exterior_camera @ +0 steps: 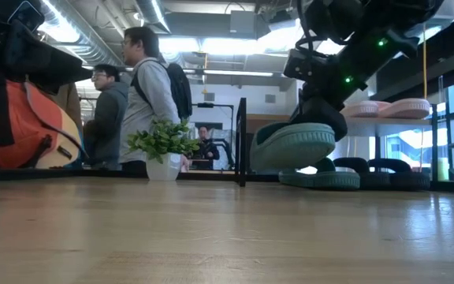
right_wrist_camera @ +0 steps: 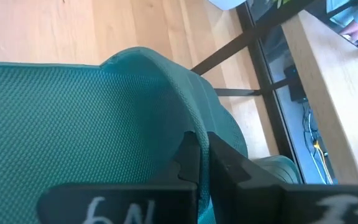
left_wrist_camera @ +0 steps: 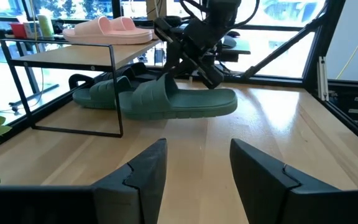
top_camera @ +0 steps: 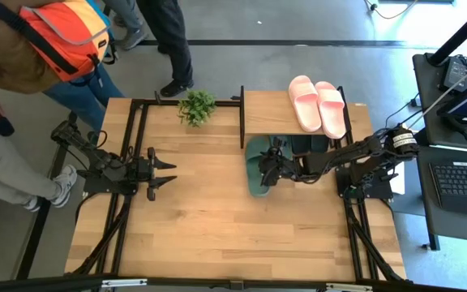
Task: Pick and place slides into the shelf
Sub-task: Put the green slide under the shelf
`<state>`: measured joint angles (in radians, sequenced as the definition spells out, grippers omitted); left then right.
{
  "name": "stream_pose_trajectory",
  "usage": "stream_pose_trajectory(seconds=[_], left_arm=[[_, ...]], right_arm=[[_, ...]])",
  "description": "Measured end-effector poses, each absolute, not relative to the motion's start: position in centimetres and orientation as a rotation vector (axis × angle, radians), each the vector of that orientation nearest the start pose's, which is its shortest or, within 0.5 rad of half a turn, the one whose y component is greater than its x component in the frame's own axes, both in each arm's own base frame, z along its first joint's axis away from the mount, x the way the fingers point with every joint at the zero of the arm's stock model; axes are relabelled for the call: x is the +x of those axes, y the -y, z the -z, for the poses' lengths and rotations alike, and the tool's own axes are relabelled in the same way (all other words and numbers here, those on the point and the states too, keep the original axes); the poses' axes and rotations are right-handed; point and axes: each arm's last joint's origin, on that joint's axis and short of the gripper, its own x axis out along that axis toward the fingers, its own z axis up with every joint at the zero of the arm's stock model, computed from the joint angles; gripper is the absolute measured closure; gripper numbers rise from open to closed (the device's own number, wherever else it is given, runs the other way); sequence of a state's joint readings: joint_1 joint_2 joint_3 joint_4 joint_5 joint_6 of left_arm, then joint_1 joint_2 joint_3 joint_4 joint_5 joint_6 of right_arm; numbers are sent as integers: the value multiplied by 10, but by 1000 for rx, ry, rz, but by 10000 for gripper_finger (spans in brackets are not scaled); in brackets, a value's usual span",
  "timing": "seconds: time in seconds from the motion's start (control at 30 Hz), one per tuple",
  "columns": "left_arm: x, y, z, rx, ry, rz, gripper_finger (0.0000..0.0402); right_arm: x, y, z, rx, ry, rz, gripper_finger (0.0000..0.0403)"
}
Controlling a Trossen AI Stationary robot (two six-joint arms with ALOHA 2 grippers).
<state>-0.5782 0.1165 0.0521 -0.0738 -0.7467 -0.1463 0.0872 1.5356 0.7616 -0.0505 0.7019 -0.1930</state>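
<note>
My right gripper [top_camera: 272, 169] is shut on a muted green slide [top_camera: 259, 172] at the shelf's [top_camera: 270, 113] near left corner; the slide also shows in the low view [exterior_camera: 294, 146] and the left wrist view [left_wrist_camera: 179, 101]. Its mate [left_wrist_camera: 98, 94] lies flat on the shelf's lower level, with the black slides [exterior_camera: 377, 167] beside it. The pale pink pair [top_camera: 319, 105] lies sole-down on the plank top. My left gripper [top_camera: 164, 172] hovers open over the table's left half, pointing toward the shelf. My right gripper pinches the green slide's wide strap [right_wrist_camera: 194, 121] at its edge between the two fingers [right_wrist_camera: 188, 158]. It comes slanting down from the table's right side. The slide hangs just above the tabletop, a little tilted, with its sole [exterior_camera: 298, 158] facing down.
A small potted plant [top_camera: 197, 105] stands at the far edge, left of the shelf. People stand beyond the table's far left corner [top_camera: 63, 40]. Bare wood [top_camera: 217, 227] stretches across the table's middle and near side. A desk with a keyboard [top_camera: 460, 178] stands to the right.
</note>
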Motion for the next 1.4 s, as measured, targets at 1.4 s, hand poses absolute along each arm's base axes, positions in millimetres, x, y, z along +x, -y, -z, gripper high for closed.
stream_pose_trajectory(seconds=[1.4], left_arm=[[90, 35, -166, -35, -100, -175, 233]], right_arm=[[301, 13, -139, -494, -927, 508, 264]])
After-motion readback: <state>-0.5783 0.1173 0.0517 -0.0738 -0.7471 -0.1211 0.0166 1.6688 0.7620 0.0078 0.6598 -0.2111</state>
